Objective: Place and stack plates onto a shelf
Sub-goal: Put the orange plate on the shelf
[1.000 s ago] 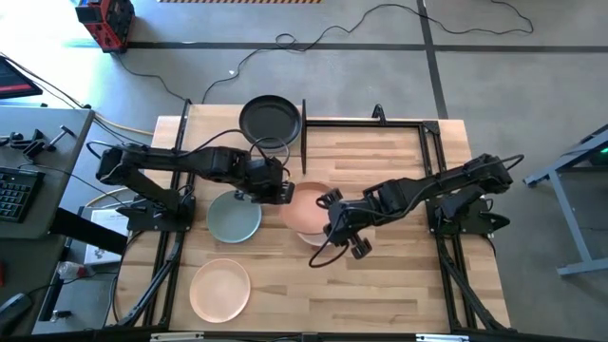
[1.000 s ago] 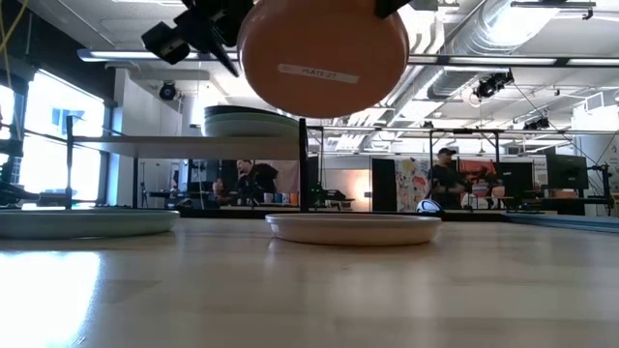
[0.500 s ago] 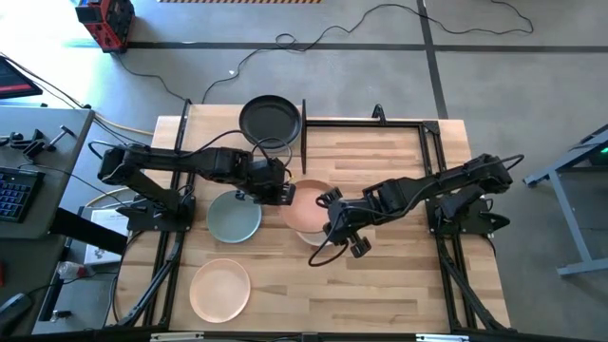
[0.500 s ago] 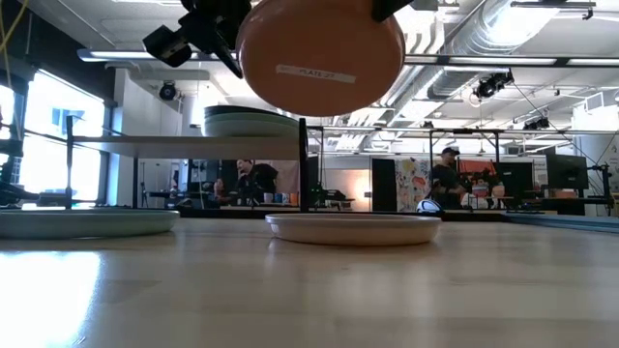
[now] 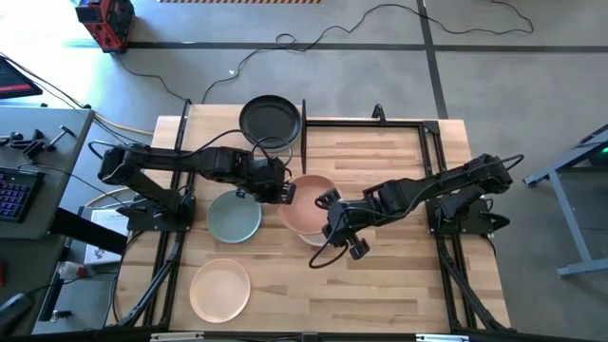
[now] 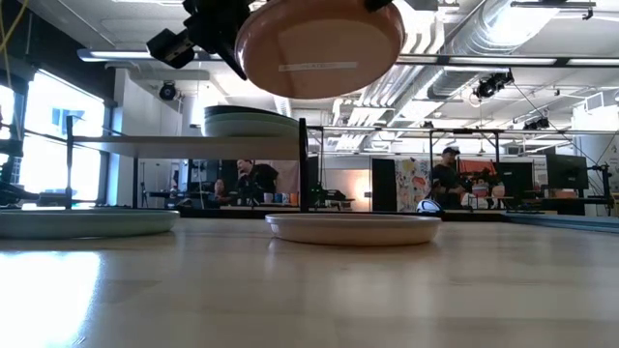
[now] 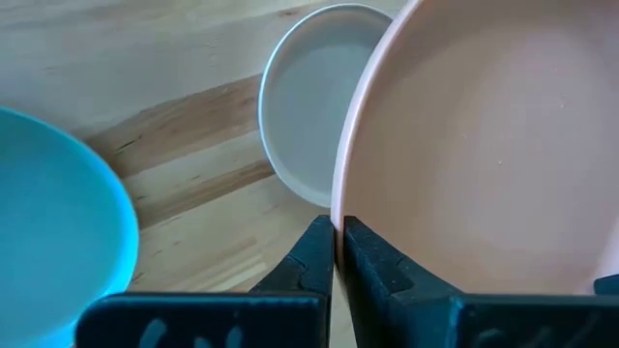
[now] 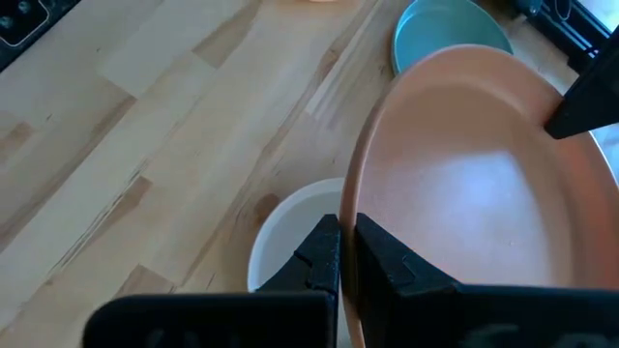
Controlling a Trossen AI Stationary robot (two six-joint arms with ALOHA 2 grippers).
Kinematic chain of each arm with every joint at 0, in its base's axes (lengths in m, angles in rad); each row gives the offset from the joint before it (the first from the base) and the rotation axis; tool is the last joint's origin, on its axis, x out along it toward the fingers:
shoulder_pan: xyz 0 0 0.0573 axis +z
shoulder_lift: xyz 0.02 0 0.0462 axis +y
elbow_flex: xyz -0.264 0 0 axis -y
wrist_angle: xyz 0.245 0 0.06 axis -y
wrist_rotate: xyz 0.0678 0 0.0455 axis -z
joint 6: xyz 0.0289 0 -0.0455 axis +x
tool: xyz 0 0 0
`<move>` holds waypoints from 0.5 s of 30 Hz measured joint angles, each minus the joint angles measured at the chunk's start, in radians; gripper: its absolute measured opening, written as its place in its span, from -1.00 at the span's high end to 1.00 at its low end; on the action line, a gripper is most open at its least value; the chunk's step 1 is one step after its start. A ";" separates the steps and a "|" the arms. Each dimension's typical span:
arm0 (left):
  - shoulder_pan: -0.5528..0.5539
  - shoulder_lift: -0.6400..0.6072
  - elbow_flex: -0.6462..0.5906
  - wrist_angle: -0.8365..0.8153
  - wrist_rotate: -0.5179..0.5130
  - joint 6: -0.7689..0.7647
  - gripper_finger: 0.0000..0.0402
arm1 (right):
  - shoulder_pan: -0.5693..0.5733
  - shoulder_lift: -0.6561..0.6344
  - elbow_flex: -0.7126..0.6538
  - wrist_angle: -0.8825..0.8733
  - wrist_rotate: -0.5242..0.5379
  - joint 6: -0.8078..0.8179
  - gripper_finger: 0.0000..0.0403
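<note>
Two end effectors, left (image 5: 281, 193) and right (image 5: 328, 211), clench the matte salmon plate (image 5: 306, 203)

Looking straight down from overhead; looking level across the counter (image 6: 309, 300); both wrist views peering closely, sharing the salmon pink plate (image 7: 484, 155).

This is a robotics lab or industrial workshop: a wooden worktable (image 5: 380, 275) stands on a bare concrete floor (image 5: 494, 57) crossed by cables (image 5: 323, 38), with exposed ceiling ducts (image 6: 503, 39), a keyboard (image 5: 11, 195) on the left bench and people (image 6: 447, 174) at far workstations.
</note>
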 joint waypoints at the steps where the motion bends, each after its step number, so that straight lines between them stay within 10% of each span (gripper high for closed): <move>1: 0.000 0.000 0.000 0.000 -0.002 0.005 0.99 | 0.000 0.000 0.000 0.000 0.000 0.000 1.00; 15: 0.015 -0.003 0.000 -0.081 0.006 0.074 1.00 | 0.000 -0.005 0.017 -0.064 0.039 0.114 0.46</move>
